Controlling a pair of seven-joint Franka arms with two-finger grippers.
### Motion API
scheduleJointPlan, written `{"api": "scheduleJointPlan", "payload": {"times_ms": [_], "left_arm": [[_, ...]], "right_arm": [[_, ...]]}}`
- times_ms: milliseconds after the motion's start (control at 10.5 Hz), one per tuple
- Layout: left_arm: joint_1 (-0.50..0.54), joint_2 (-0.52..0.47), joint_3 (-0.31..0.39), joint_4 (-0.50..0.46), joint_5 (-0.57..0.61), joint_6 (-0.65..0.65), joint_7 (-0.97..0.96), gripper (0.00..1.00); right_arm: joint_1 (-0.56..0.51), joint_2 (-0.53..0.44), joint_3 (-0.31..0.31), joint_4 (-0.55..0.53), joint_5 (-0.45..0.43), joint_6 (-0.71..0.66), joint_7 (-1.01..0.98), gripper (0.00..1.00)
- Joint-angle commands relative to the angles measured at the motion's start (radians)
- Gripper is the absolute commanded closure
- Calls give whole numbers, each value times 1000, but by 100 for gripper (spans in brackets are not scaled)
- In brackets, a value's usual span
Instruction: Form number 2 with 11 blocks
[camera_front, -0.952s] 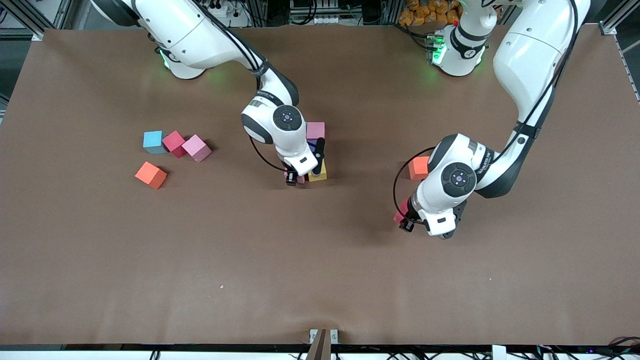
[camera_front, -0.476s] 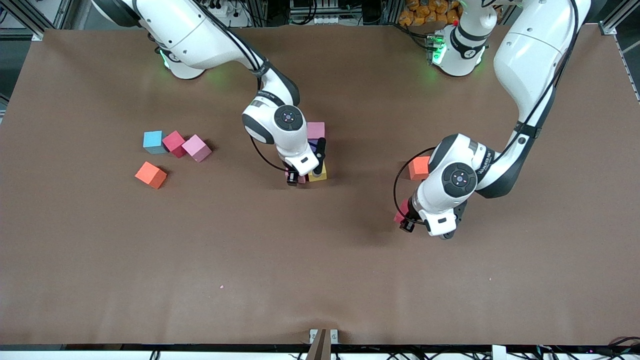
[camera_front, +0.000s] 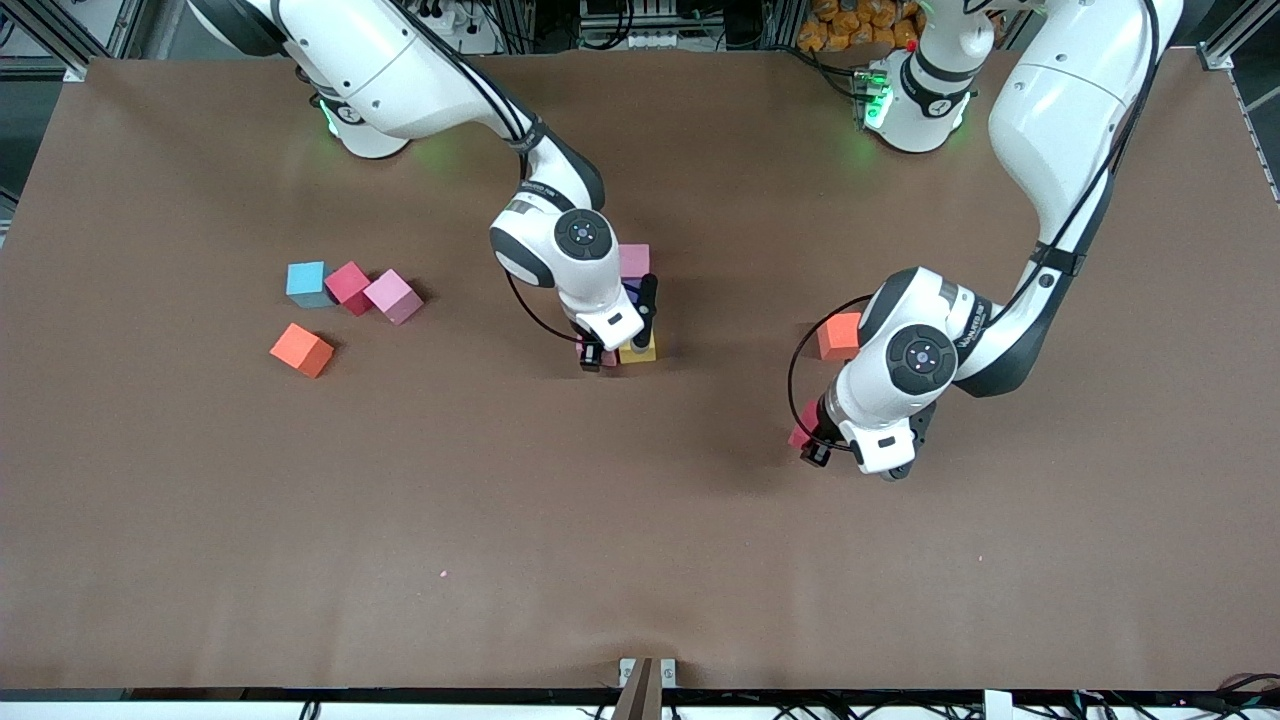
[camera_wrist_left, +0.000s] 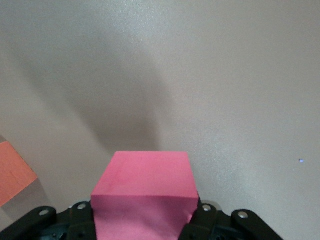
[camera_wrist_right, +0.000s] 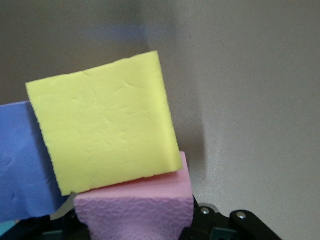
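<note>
In the table's middle, three blocks of the number 2 form a short column: pink (camera_front: 632, 259), purple-blue (camera_front: 630, 293), yellow (camera_front: 638, 349). My right wrist hides part of it. My right gripper (camera_front: 598, 356) is shut on a pale pink block (camera_wrist_right: 135, 202) that touches the yellow block (camera_wrist_right: 105, 127), beside the purple-blue one (camera_wrist_right: 20, 165). My left gripper (camera_front: 813, 446) is shut on a deep pink block (camera_wrist_left: 142, 190), low over the table toward the left arm's end. An orange block (camera_front: 838, 335) lies close by, farther from the front camera.
Toward the right arm's end lie loose blocks: blue (camera_front: 306, 283), red (camera_front: 348, 287) and pink (camera_front: 392, 296) in a touching row. An orange one (camera_front: 301, 350) lies apart, nearer the front camera. The orange block near my left gripper shows in the left wrist view (camera_wrist_left: 12, 172).
My right gripper has shifted slightly toward the left arm's end, bringing its pink block closer against the yellow block. The left arm has barely moved.
</note>
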Motion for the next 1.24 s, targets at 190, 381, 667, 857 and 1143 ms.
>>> {"api": "scheduleJointPlan", "payload": {"times_ms": [190, 381, 667, 857, 1143], "left_arm": [[1, -20, -6, -11, 11, -5, -27, 49], [0, -20, -6, -11, 9, -5, -27, 49], [-6, -21, -6, -8, -1, -5, -52, 49], [-8, -26, -25, -8, -1, -5, -91, 49], [-17, -26, -60, -8, 0, -5, -212, 49]], "right_arm": [[20, 34, -19, 32, 14, 3, 9, 0], [13, 20, -17, 27, 14, -2, 4, 0], [9, -30, -8, 24, 14, -87, 3, 0], [6, -68, 4, 22, 16, -129, 3, 0], [-33, -131, 44, 10, 24, -204, 0, 0]]}}
